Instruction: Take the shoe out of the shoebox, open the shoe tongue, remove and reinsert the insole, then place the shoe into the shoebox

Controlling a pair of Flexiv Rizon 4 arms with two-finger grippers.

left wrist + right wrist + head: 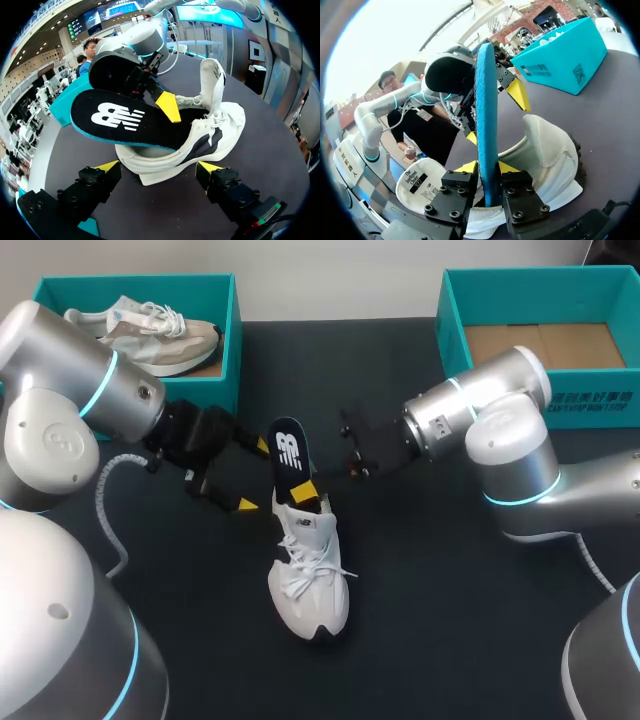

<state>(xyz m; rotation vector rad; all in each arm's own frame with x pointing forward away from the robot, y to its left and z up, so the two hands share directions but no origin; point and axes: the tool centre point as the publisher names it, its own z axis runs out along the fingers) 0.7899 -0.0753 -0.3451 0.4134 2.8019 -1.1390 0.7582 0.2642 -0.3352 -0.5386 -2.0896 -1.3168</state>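
A white sneaker (310,575) lies on the dark table, toe toward the front. A black insole (288,453) with a white logo and a teal underside stands tilted out of its heel opening. My right gripper (312,495) reaches in from the right; in the right wrist view the insole's teal edge (486,115) sits pinched between its fingers, so my right gripper (486,167) is shut on it above the shoe (545,150). My left gripper (253,476) stands wide open just left of the heel. In the left wrist view the shoe (200,135) and insole (117,120) lie ahead of my left gripper (159,167).
A teal shoebox (232,350) at the back left holds a second, beige and white sneaker (150,325). Another teal shoebox (590,405) at the back right shows only its cardboard floor. A grey cable (105,500) loops beside my left arm.
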